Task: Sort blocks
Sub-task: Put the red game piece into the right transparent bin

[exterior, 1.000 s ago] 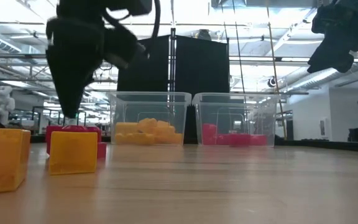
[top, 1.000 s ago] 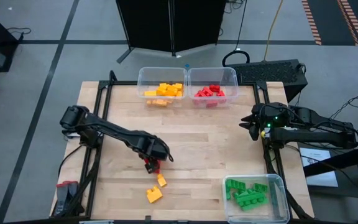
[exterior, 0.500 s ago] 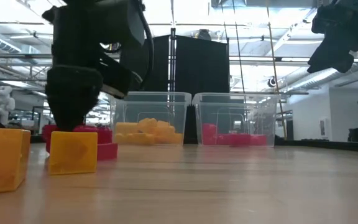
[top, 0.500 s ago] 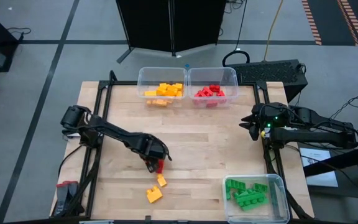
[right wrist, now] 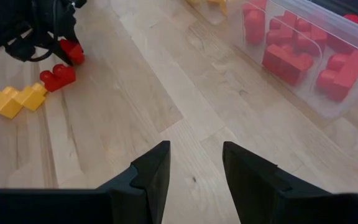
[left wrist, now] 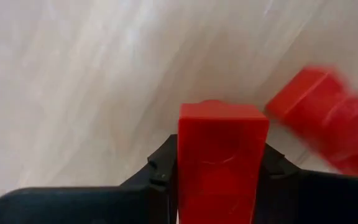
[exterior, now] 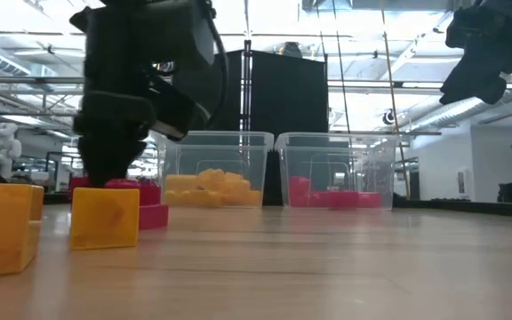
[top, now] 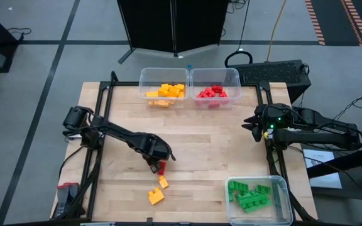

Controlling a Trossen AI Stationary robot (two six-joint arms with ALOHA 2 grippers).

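Observation:
My left gripper (top: 157, 166) stands near the table's front left and is shut on a red block (left wrist: 222, 155). A second red block (left wrist: 328, 130) lies right beside it on the wood. Two yellow blocks (top: 163, 182) (top: 155, 196) lie just nearer the front edge. In the low view these yellow blocks (exterior: 105, 216) stand in front of the left gripper (exterior: 105, 173). My right gripper (right wrist: 194, 168) hovers open at the table's right edge (top: 251, 124), well above the wood and holding nothing. My left gripper pinches the red block by two opposite sides (left wrist: 182, 162) between its two fingers. The fingers come from above and point down. The block sits low at the table top (exterior: 118, 185); whether it is lifted clear does not show.
Two clear bins stand at the far edge, one with yellow blocks (top: 163, 88) and one with red blocks (top: 215, 86). A third bin with green blocks (top: 258, 199) stands at the front right. Bare wood lies between the bins and the left gripper.
My left gripper has sunk toward the table over the red block and taken hold of it. The yellow blocks and my right arm have kept still.

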